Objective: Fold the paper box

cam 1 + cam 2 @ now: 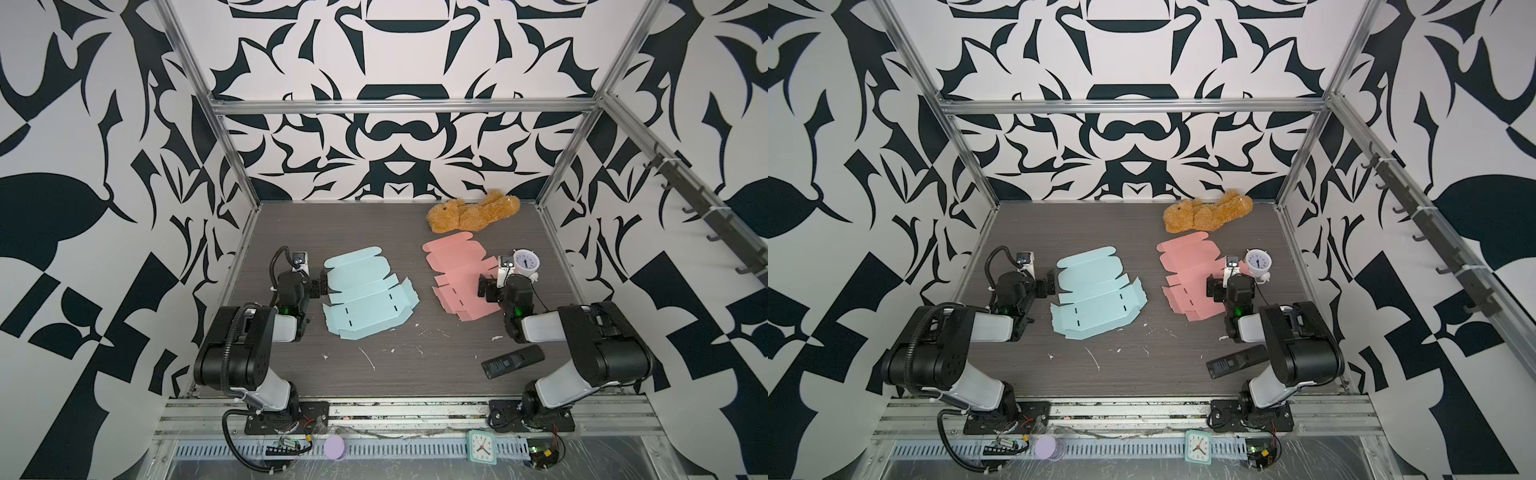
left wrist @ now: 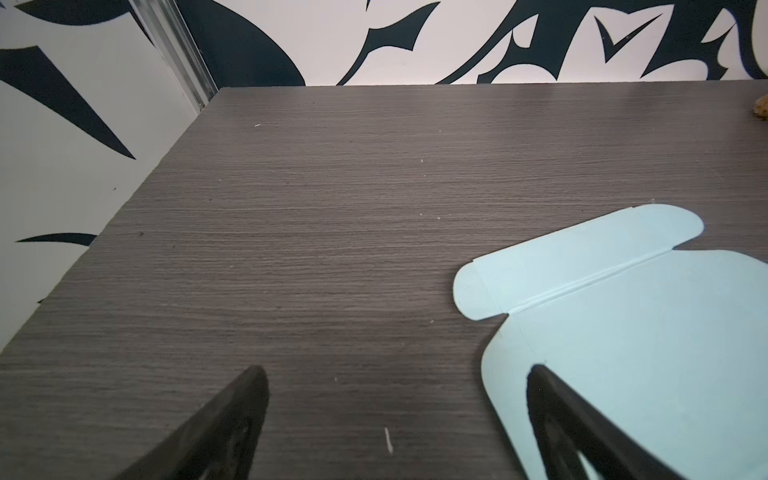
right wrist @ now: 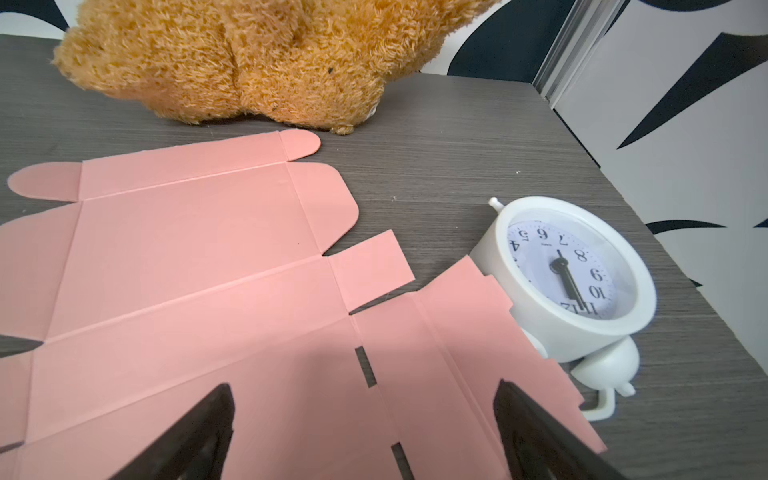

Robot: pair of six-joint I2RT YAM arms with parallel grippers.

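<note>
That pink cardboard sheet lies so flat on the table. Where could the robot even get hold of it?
Probably the side flap of the pink box sheet beside the white alarm clock: it seems tilted up, so one jaw could slip beneath. The open right gripper could come down from above at the end nearer the arm's base, since the clock crowds the far end.

White alarm clock (image 3: 569, 282), black dial numerals 4 to 12, seen upside down, tiny brand word unreadable
</note>
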